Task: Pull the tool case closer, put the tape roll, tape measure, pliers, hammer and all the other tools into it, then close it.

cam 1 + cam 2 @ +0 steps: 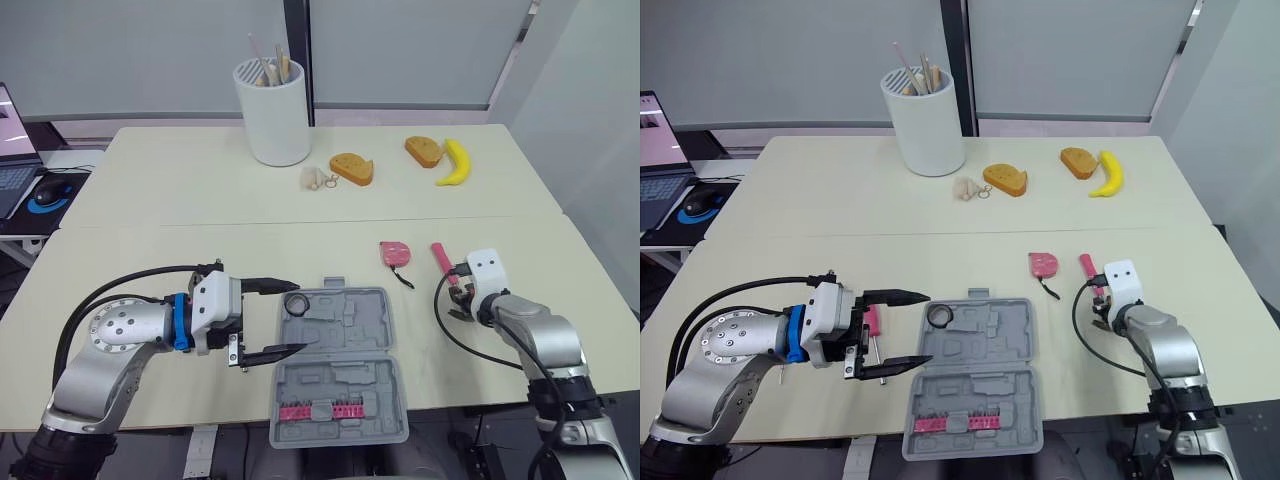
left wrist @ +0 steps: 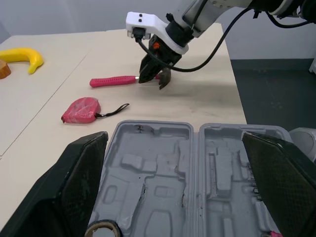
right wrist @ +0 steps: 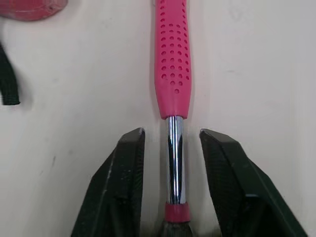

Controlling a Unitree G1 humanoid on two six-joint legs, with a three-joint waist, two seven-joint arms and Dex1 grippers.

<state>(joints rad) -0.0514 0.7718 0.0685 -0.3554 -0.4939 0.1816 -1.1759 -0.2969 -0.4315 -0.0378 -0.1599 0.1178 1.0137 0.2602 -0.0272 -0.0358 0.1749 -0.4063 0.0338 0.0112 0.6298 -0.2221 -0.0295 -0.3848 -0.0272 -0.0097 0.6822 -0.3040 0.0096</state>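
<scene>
The grey tool case point(image 1: 340, 365) lies open near the table's front edge, with a tape roll point(image 1: 297, 304) in its far left corner and a pink bit strip point(image 1: 320, 411) in the near half. My left gripper point(image 1: 297, 316) is open wide at the case's left side, its fingers spanning the tape roll corner. A pink-handled tool point(image 1: 871, 322) lies partly hidden behind that gripper. Right of the case, the pink tape measure point(image 1: 394, 252) and the hammer point(image 1: 439, 256) lie on the table. My right gripper point(image 3: 170, 143) is open, its fingers on either side of the hammer's chrome shaft point(image 3: 174, 158).
A white utensil holder point(image 1: 272, 110) stands at the back. Two bread pieces point(image 1: 352, 167) and a banana point(image 1: 455, 163) lie beyond the table seam, with a small pale object point(image 1: 312, 178) beside them. A laptop and mouse point(image 1: 45, 195) sit on a desk at far left.
</scene>
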